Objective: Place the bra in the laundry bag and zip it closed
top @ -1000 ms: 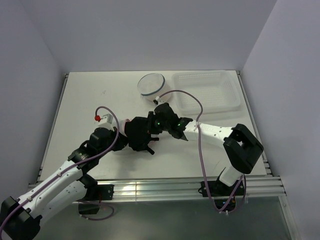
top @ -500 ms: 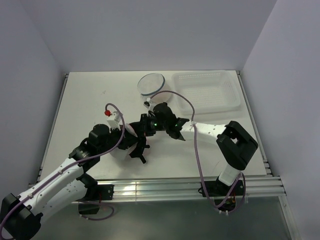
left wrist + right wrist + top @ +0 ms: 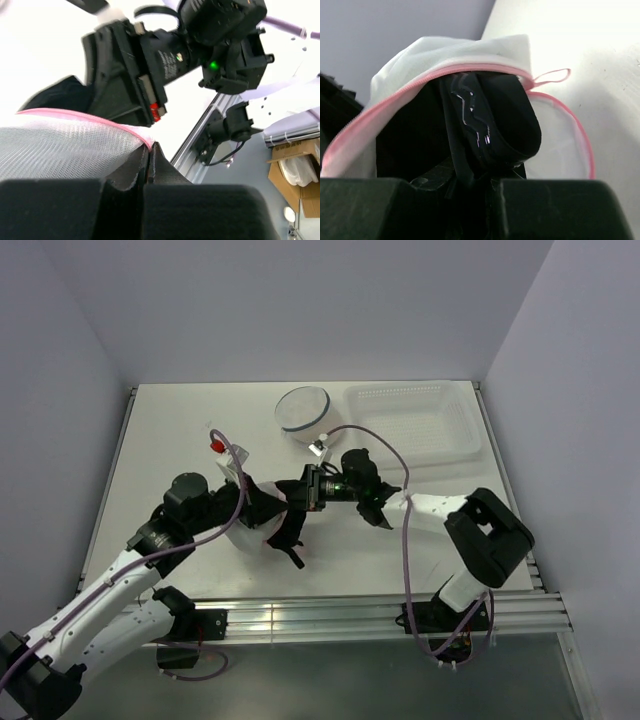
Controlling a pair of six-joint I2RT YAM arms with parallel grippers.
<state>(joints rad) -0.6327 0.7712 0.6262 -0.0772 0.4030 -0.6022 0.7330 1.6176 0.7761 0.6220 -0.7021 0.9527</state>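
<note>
so the laundry bag (image 3: 60, 147) is fine white mesh cloth with pink zip trim, the bra (image 3: 505, 117) smooth black fabric, slight sheen. The table (image 3: 170, 430) looks matt white, the far-right tray (image 3: 415, 430) translucent perforated plastic.

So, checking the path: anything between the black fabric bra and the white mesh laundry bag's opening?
Nothing visible. The right gripper holds the black fabric bra partly inside the white mesh laundry bag; the left gripper pinches its pink rim.
</note>
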